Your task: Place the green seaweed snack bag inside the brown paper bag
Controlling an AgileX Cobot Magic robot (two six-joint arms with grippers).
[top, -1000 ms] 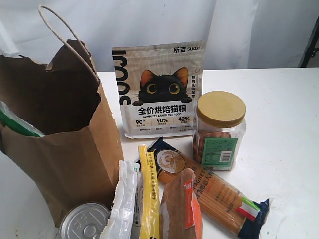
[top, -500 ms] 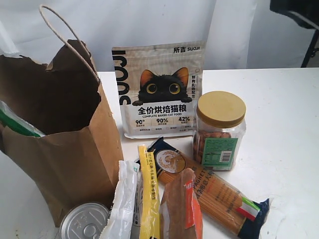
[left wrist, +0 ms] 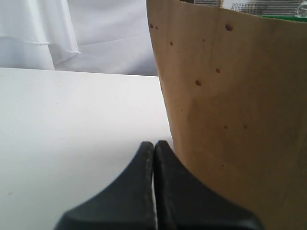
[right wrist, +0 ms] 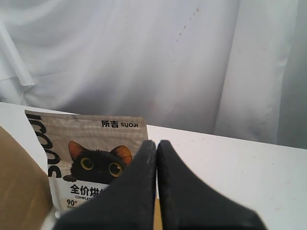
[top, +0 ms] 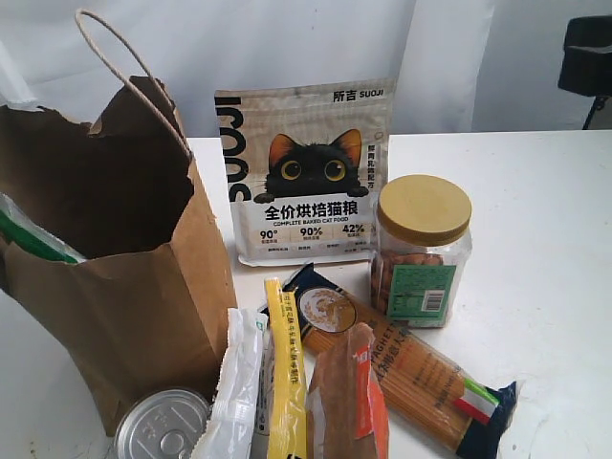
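The brown paper bag (top: 124,287) stands open at the left of the table, its cord handle up. Inside it, against the left wall, an edge of the green seaweed snack bag (top: 27,234) shows; the rest is hidden by the paper. In the left wrist view my left gripper (left wrist: 154,143) is shut and empty, low over the table right beside the paper bag's wall (left wrist: 230,105), with a green and printed strip of the snack bag (left wrist: 283,17) above the rim. My right gripper (right wrist: 157,143) is shut and empty, in front of the cat-food pouch.
A beige cat-food pouch (top: 306,172) stands at mid-table, with a clear yellow-lidded jar (top: 421,253) to its right. In front lie a spaghetti packet (top: 411,368), several snack packets (top: 287,382) and a tin can (top: 163,426). A dark part of the right arm (top: 585,53) shows top right.
A dark part of the right arm came into the exterior view at the top right and has since shifted right and down. The bags and other items have not moved.
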